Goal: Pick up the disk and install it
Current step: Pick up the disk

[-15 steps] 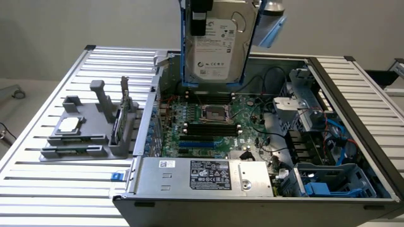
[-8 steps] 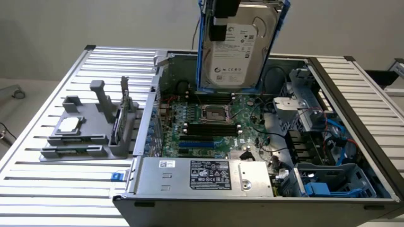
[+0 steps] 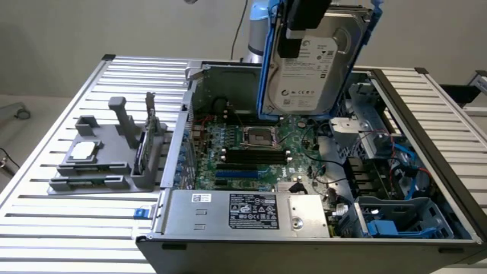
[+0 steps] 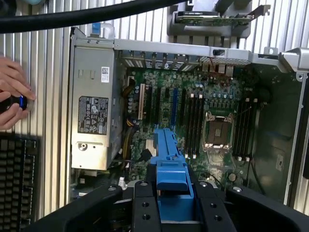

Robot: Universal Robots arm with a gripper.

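The disk (image 3: 313,68), a silver-grey drive with a white label in a blue plastic carrier, hangs upright high over the open computer case (image 3: 228,225), above its back half. My gripper (image 3: 298,34) is shut on the disk from above. In the wrist view the black fingers (image 4: 143,208) clamp the blue carrier edge (image 4: 170,164) between them, and my gripper (image 4: 176,210) looks straight down on the motherboard (image 4: 193,116).
A drive cage with blue caddies (image 3: 400,220) sits at the case's front corner on the exterior view's right. A grey fixture (image 3: 102,157) holding a small silver chip stands on the slatted table (image 3: 68,228). A person's hand (image 4: 12,96) and a keyboard (image 4: 17,179) lie beside the case.
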